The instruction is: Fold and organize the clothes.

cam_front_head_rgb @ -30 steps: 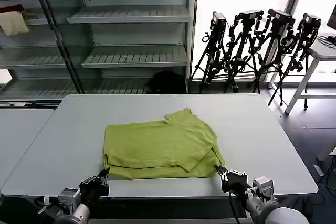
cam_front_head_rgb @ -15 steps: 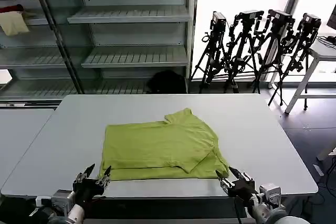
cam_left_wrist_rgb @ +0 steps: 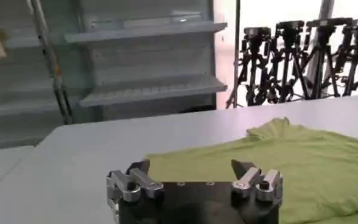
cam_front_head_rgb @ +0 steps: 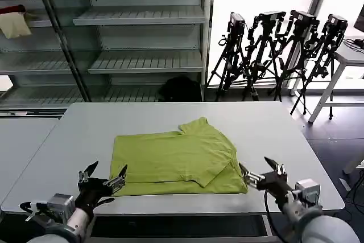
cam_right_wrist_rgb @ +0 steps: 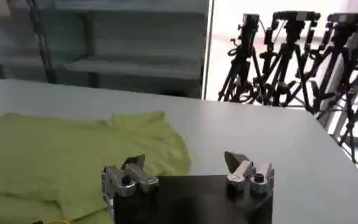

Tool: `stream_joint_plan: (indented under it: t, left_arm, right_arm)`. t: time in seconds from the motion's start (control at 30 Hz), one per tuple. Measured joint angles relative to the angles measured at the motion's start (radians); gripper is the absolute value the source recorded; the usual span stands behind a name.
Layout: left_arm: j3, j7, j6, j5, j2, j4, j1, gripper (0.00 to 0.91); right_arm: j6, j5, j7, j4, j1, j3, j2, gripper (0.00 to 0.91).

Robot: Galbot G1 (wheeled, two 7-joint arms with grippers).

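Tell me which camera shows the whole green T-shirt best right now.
The head view: the folded T-shirt lies whole on the table, between both open grippers. The left wrist view catches only part of it, the right wrist view its right side and collar.

Green T-shirt point(cam_front_head_rgb: 176, 160) lies folded mid-table point(cam_front_head_rgb: 284, 140). Left gripper point(cam_front_head_rgb: 103, 176) spread wide at its seven o'clock corner; right gripper point(cam_front_head_rgb: 263, 173) spread at four o'clock, just beside the hem.

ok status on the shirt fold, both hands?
Left hand open, at shirt's near-left corner. Right hand open, off near-right corner. Green T-shirt partly folded, flat on table. Nothing in the way.
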Motion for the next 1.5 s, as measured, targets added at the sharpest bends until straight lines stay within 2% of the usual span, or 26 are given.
stream_joint_plan:
  t: [0.3,0.63,1.0,1.5]
  left_arm:
    - [0.03,0.115,0.002,-0.061,0.019,0.158,-0.19,0.907]
    - [0.08,0.214,0.005,-0.094,0.045,0.368,-0.368,0.907]
    - [0.169,0.262,0.006,-0.078,0.022,0.596,-0.523,0.907]
    - [0.262,0.278,0.007,-0.07,-0.012,0.804,-0.684,0.907]
  right_arm:
    - [-0.028,0.044,-0.055,-0.277,0.393,-0.219,0.071,0.907]
    - [-0.043,0.024,-0.123,-0.568,0.714,-0.453,0.164,0.907]
    - [-0.049,-0.046,-0.155,-0.799,0.841,-0.577,0.287,0.907]
    - [-0.052,-0.101,-0.191,-0.943,0.895,-0.629,0.366,0.907]
